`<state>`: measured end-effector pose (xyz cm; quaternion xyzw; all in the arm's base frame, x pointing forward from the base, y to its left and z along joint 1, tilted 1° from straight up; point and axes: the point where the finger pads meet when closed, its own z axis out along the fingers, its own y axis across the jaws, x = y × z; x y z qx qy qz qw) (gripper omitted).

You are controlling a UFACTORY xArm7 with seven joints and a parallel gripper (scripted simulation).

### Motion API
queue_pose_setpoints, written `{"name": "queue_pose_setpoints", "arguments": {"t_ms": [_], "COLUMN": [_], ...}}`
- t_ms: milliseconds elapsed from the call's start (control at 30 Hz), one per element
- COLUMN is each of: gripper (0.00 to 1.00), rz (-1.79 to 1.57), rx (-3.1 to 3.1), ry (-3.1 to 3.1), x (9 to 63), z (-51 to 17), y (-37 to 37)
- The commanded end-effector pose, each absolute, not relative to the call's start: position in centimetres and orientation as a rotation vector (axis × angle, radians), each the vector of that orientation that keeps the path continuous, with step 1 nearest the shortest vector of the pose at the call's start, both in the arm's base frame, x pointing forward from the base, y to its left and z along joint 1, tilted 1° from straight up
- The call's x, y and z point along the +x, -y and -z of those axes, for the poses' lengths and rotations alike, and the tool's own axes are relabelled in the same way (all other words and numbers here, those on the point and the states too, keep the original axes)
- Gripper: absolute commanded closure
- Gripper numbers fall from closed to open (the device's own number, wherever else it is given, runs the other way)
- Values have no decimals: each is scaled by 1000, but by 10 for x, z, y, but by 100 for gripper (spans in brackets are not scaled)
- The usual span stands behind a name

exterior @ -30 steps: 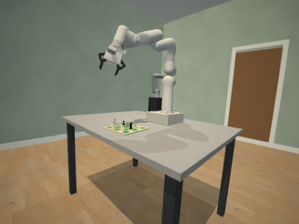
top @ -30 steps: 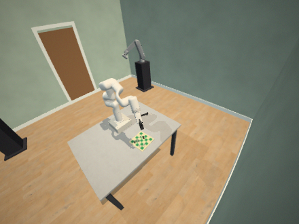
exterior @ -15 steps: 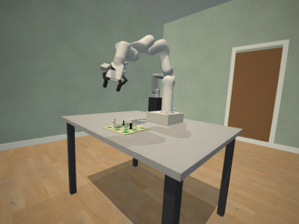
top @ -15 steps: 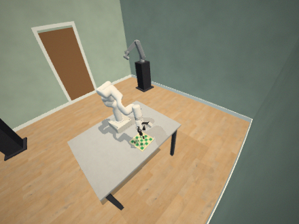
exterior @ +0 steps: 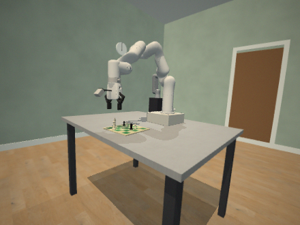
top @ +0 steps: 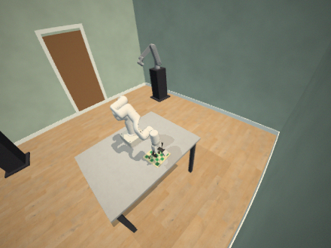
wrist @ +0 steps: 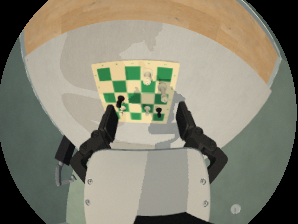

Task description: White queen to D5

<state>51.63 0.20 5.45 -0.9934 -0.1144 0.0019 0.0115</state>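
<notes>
Soft even light, fisheye wrist view

My arm [exterior: 160,65] is glossy white with rounded segments on a pale square base [exterior: 177,120]. My hand [exterior: 114,105] has black fingers, a grey body and small screws.

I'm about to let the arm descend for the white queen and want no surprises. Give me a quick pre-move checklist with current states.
1. Gripper open and holding nothing: ok.
2. Gripper above the chessboard, apart from all pieces: ok.
3. Chessboard flat on the table: ok.
4. Pieces on the board upright: seems ok from the exterior view.
5. White queen told apart from the other white pieces: cannot tell, too small.
6. D5 located from the edge letters: cannot tell, unreadable.
</notes>
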Motion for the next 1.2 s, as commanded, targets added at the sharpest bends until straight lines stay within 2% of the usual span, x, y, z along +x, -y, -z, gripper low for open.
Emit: {"name": "queue_pose_setpoints", "arguments": {"t_ms": [0,100,133,1167], "gripper": [0,0,58,58], "rz": [-19,-20,-20,-20], "rx": [-3149,-3148,-3148,-3148], "ry": [272,267,267,267], "x": [517,516,516,516], "z": [-50,-50,-50,-50], "y": [-4,-4,-4,-4]}}
